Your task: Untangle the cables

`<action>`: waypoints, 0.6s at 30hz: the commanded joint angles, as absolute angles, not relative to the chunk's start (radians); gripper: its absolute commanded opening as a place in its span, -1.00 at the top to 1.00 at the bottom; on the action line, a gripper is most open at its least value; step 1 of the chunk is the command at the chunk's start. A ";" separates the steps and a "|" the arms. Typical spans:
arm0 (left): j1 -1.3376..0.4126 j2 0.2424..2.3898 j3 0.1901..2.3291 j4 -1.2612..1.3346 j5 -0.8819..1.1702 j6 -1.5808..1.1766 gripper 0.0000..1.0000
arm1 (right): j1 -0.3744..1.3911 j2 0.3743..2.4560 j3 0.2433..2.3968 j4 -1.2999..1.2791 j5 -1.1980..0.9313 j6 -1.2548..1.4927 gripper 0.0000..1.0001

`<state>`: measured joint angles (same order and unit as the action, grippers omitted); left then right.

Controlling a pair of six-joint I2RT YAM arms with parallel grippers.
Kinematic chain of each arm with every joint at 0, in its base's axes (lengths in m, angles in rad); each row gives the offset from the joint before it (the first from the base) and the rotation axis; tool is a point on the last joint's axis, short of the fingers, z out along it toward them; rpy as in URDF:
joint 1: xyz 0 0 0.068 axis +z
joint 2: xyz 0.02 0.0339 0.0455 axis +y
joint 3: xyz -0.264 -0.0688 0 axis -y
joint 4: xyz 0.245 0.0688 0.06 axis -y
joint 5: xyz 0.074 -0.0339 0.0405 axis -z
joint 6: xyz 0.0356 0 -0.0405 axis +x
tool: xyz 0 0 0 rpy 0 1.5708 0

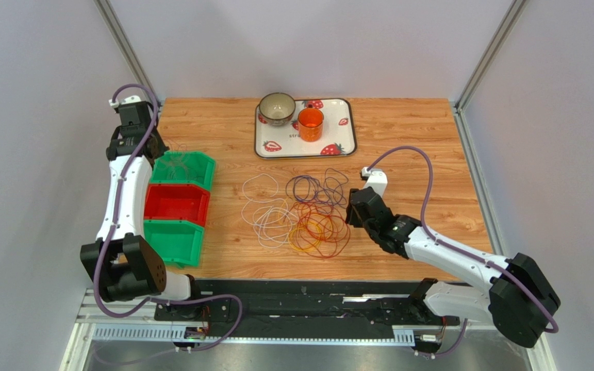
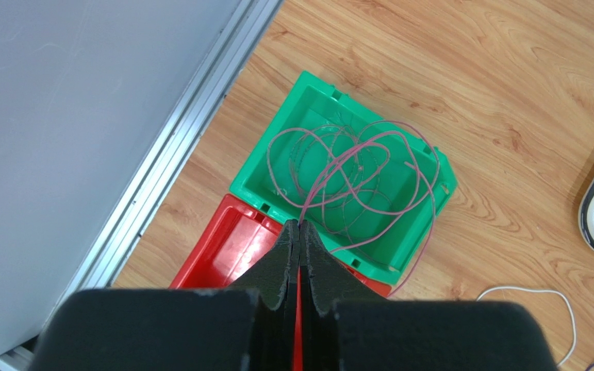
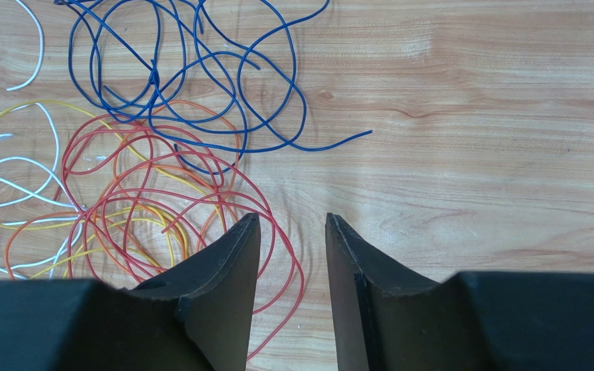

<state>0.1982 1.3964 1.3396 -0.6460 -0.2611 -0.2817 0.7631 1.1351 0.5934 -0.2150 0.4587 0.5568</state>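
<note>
The cables (image 1: 308, 212) lie tangled in loose loops mid-table: white and yellow to the left, purple behind, orange and red in front. My left gripper (image 2: 300, 222) hangs above the back green bin (image 2: 255, 171), shut on a thin pink cable (image 2: 389, 133) whose loops lie inside that bin. In the top view the left gripper (image 1: 151, 147) is at the bin's left edge. My right gripper (image 3: 292, 220) is open just above the wood, with the outer loop of the red cable (image 3: 300, 272) running beneath its jaws and nothing held. A blue cable (image 3: 153, 77) lies beyond it.
A red bin (image 1: 176, 205) and a second green bin (image 1: 172, 241) stand in a row in front of the back green bin (image 1: 184, 170). A strawberry tray (image 1: 305, 149) at the back centre carries a bowl (image 1: 277, 108) and an orange cup (image 1: 310, 124).
</note>
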 commanded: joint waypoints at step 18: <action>0.210 1.500 1.405 -0.696 -0.264 -0.284 1.00 | 0.756 1.112 0.621 -0.179 0.469 0.557 0.18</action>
